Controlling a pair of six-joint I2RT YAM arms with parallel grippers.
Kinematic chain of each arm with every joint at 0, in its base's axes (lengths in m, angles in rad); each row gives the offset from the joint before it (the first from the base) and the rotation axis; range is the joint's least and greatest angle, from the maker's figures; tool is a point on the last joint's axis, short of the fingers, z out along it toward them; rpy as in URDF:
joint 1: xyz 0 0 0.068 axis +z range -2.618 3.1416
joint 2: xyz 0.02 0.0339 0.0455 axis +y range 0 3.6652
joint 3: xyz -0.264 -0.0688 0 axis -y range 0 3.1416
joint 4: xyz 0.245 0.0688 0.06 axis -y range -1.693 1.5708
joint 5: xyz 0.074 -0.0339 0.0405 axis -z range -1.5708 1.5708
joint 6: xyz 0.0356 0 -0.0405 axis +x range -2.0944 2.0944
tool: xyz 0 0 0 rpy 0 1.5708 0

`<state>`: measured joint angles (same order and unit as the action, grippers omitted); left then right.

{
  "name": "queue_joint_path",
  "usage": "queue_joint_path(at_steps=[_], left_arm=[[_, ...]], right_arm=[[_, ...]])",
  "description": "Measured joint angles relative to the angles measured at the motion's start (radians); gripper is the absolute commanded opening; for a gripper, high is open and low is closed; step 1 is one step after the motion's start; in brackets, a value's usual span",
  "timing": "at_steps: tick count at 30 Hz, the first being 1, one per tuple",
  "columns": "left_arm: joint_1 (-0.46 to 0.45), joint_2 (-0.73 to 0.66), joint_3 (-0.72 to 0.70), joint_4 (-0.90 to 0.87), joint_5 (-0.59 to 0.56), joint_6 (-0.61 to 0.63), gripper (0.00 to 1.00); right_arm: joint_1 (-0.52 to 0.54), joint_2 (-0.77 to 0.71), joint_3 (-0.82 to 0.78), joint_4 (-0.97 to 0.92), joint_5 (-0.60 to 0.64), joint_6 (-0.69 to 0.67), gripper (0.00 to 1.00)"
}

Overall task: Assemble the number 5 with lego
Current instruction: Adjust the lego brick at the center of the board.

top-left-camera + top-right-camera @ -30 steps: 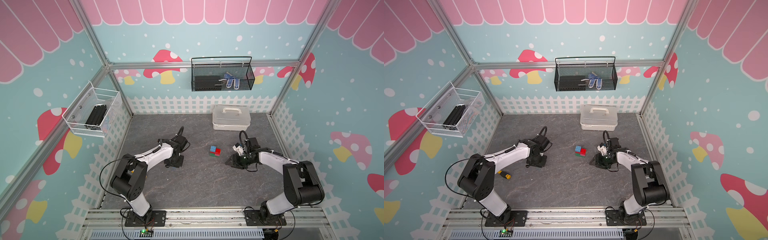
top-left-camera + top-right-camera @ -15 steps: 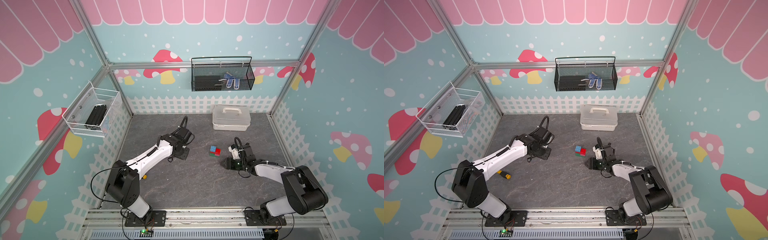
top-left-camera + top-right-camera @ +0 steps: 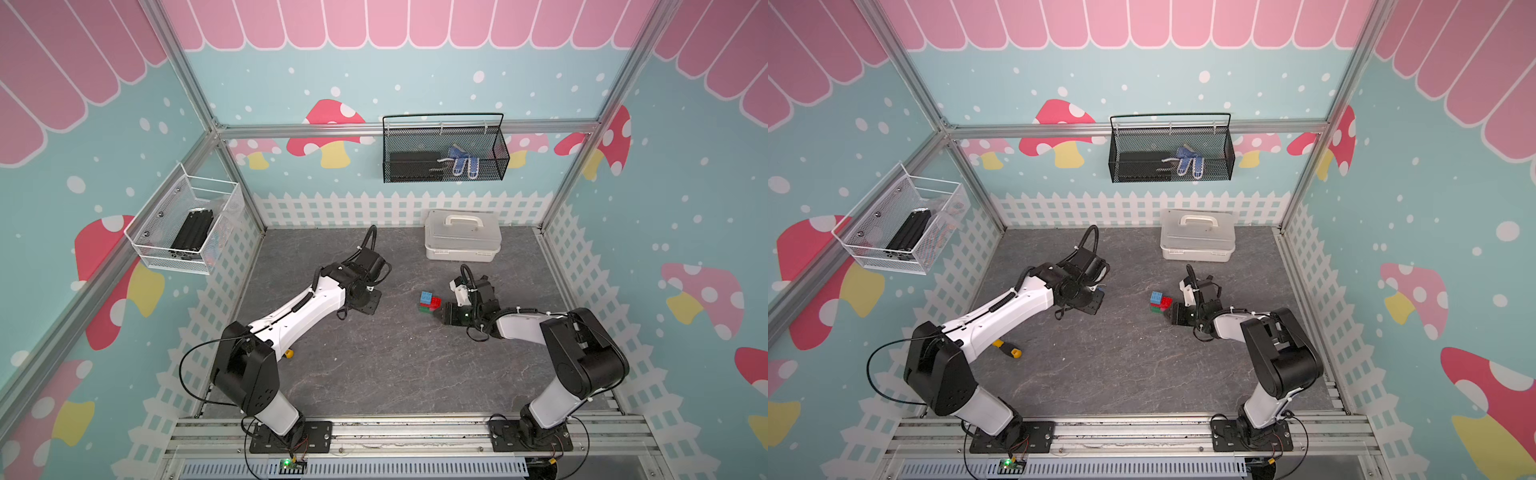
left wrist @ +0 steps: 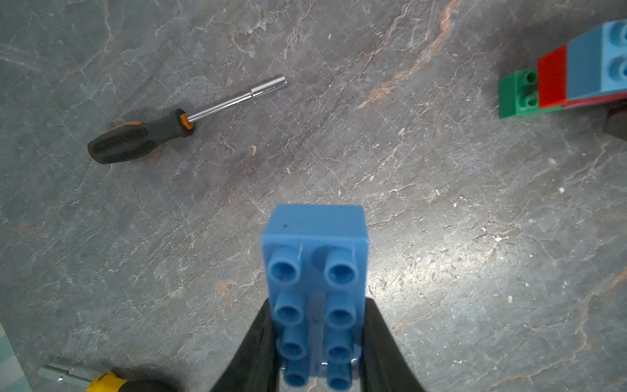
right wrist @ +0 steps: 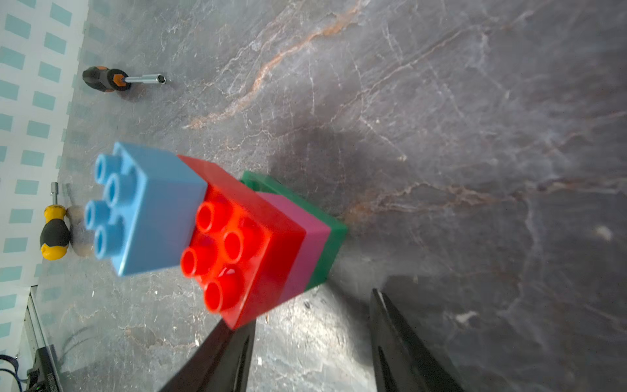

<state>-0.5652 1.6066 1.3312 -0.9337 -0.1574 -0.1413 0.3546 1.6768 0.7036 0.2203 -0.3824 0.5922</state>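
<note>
We note left pincer (image 4: 317,305) clamped on long blue brick (image 4: 315,237), well apart from stack (image 5: 298,251). Right pincer (image 5: 307,309) gapes empty just beside it, perhaps brushing red brick (image 5: 234,244).

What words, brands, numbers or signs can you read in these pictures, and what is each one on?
No text can be read in any view.
On the long blue brick: the studs show no lettering.
On the brick stack: none.
On the black-and-orange screwdriver: no brand shows.
On the yellow-handled screwdriver: no brand shows.
On the white box: no label shows.
</note>
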Motion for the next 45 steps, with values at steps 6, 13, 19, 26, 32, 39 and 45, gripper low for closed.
queue_joint_path(at_steps=[6, 13, 19, 26, 32, 39, 45], left_arm=[[-0.010, 0.015, 0.016, -0.009, 0.000, 0.000, 0.07], [-0.023, 0.042, 0.036, -0.017, 0.000, 0.001, 0.07], [-0.043, 0.069, 0.083, -0.021, 0.000, 0.019, 0.07], [-0.079, 0.111, 0.171, -0.033, 0.001, 0.071, 0.05], [-0.111, 0.160, 0.257, -0.055, 0.005, 0.131, 0.02], [-0.152, 0.262, 0.410, -0.095, 0.005, 0.206, 0.00], [-0.192, 0.414, 0.607, -0.157, 0.024, 0.283, 0.00]], right_arm=[[0.000, 0.024, 0.035, -0.011, 0.029, -0.004, 0.57], [0.000, 0.056, 0.086, -0.046, 0.060, -0.024, 0.57], [0.000, 0.080, 0.124, -0.069, 0.072, -0.042, 0.57], [-0.004, 0.091, 0.146, -0.090, 0.069, -0.060, 0.57], [-0.041, 0.091, 0.151, -0.105, 0.036, -0.072, 0.57], [-0.072, 0.063, 0.147, -0.169, -0.034, -0.088, 0.57], [-0.167, 0.045, 0.157, -0.229, -0.195, -0.108, 0.57]])
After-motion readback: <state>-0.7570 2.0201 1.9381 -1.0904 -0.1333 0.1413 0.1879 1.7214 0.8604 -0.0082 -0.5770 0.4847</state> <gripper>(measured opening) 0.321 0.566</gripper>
